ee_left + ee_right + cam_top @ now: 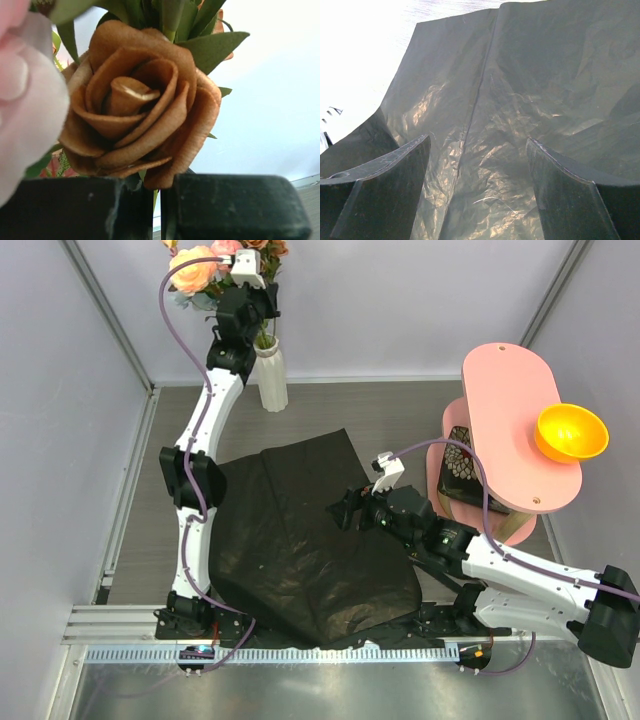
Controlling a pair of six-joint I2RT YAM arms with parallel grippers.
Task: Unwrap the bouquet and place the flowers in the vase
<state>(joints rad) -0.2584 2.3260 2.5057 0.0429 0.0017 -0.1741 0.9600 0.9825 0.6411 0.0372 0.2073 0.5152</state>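
**Top-heavy bunch, slim vase**

The left gripper [157, 187] is clenched on the stems of the flowers [200, 268], held at the far-left back of the table with their green stems dipping into the vase [272, 378]. If it lets go off-centre, that narrow vase may well topple (the heads look heavy). The roses are rust, pink and peach, with green leaves. The right gripper [477, 141] hangs released over the black paper [300, 560], which lies spread flat.

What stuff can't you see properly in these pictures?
- Top view: the flowers are cut off by the top edge and partly covered by the left arm.
- Top view: a dark patterned thing is mostly hidden under the pink shelf.
- Left wrist view: the pink flower is blurred. It is unclear whether the shut left pincer pinches a stem.
- Right wrist view: glare washes the table white.
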